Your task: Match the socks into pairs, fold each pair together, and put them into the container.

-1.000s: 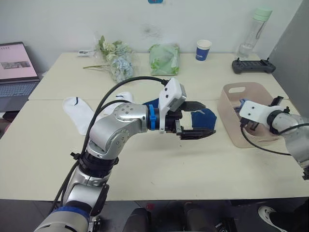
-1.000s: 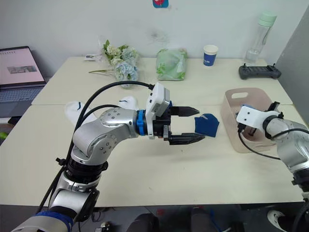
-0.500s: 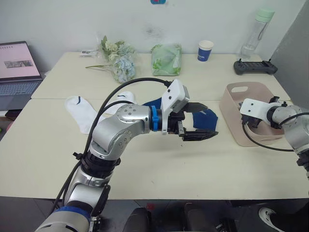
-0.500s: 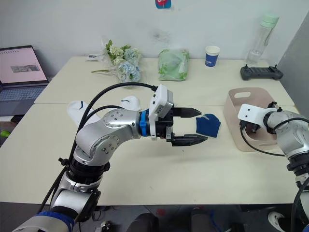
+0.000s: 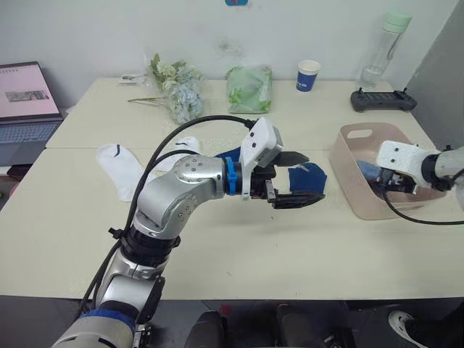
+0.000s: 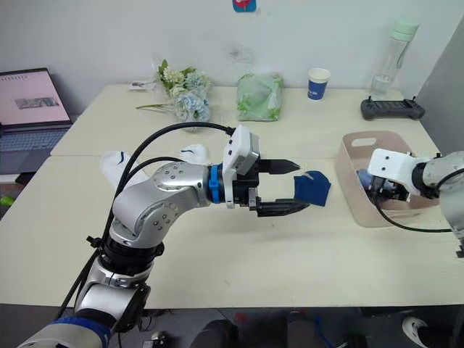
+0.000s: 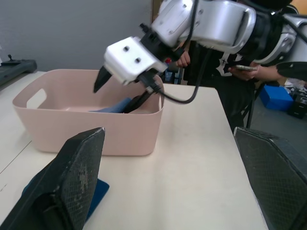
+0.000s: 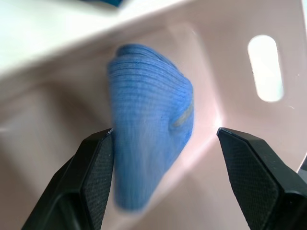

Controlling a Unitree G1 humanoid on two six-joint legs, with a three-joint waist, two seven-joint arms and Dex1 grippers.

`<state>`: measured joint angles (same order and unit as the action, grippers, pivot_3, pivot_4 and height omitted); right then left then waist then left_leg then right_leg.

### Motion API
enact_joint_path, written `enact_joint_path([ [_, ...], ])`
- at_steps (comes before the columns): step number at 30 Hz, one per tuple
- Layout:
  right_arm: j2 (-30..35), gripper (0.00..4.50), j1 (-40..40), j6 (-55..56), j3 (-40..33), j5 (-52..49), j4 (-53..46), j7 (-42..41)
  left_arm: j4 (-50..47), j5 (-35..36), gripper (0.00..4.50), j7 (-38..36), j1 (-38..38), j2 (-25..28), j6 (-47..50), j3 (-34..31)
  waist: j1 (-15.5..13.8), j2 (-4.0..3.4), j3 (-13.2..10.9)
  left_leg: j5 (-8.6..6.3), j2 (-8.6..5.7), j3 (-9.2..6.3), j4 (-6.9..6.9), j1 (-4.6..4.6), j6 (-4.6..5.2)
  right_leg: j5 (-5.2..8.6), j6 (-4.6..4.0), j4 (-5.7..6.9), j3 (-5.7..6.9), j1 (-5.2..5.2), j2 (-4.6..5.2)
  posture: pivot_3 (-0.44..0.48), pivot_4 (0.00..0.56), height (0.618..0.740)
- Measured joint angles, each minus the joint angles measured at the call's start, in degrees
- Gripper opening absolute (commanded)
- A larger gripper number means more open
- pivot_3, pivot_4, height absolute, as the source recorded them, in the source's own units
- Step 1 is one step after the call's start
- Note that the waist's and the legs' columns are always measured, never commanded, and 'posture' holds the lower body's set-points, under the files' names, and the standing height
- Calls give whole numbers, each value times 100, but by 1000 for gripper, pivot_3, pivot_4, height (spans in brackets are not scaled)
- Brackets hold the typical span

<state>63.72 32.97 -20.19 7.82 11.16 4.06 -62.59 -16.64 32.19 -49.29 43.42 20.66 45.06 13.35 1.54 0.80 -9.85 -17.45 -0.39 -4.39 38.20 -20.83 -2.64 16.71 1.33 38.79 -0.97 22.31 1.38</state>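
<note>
The pale pink container [image 5: 346, 161] stands at the table's right side. My right gripper [image 8: 164, 133] hangs inside it, open, with a folded light blue pair [image 8: 151, 120] loose between its fingers and blurred. From the left wrist view the same right gripper [image 7: 117, 96] shows above that blue pair [image 7: 117, 106]. My left gripper [image 5: 316, 176] hovers open at mid-table, high above the table, with a navy sock [image 5: 299, 176] below and beyond its fingertips; more navy [image 5: 228, 154] peeks out behind the arm. Two white socks [image 5: 119, 168] [image 5: 186, 145] lie flat at the left.
Along the back of the table stand a bunch of flowers [image 5: 174, 90], a green bag [image 5: 248, 87], a blue-and-white paper cup [image 5: 307, 75], a bottle [image 5: 380, 51] and a black controller [image 5: 380, 99]. A laptop [image 5: 22, 101] sits far left. A person [image 7: 249, 67] stands beyond the table's right end.
My right gripper has gone from shut to open inside the container, letting go of the light blue pair, and has shifted to the right. The left arm has stayed put.
</note>
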Motion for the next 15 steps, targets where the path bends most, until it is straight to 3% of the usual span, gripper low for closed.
enact_joint_path([
  [7, 443, 3580, -277, -637, -902, -645, -968, -268, 21, -151, 4500, -101, -314, 609, -182, -52, 18, -1, 0, 0, 3, 3, 1, 5, 1, 0, 0, 7, -4, 0, 0, 0, 150, 740],
  [11, -192, 3580, 57, -1427, -1489, -1199, -1387, 202, -95, -178, 4500, -146, -736, 1060, -227, -347, 26, 1, -2, 0, 8, -2, 0, 7, 0, -1, -1, 16, -1, 2, -1, 0, 150, 740],
  [15, -1522, 3580, 227, -2329, -1738, -1997, -2383, 827, -103, -396, 4500, 106, -1013, 1333, -579, -852, 18, 5, -3, 1, 11, -12, -2, 4, -2, -1, -2, 16, 7, 1, -3, 0, 150, 740],
])
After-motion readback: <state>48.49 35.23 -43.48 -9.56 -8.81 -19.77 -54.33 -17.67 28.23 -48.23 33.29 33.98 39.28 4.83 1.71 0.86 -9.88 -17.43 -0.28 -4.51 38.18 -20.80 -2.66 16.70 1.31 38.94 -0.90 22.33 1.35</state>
